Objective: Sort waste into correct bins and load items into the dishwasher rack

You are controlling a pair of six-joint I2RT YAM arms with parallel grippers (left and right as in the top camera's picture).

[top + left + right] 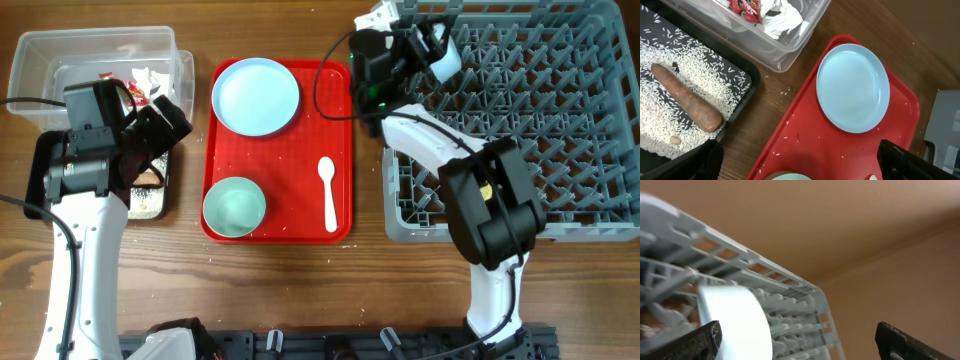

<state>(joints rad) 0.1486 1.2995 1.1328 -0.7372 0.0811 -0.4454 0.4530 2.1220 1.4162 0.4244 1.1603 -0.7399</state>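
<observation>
A brown wooden worktop [300, 290] with darker grain streaks fills the overhead view, evenly lit, shadows soft. Beyond it, the right wrist view shows a plain tan surface [850, 225], wall or ceiling, crossed by a faint slanting seam.

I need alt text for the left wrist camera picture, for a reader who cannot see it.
A light blue plate lies on a red tray. To its left, a black tray holds white rice and a brown elongated food piece; at the top, a clear tub holds a crumpled red-and-white wrapper and white paper.
</observation>
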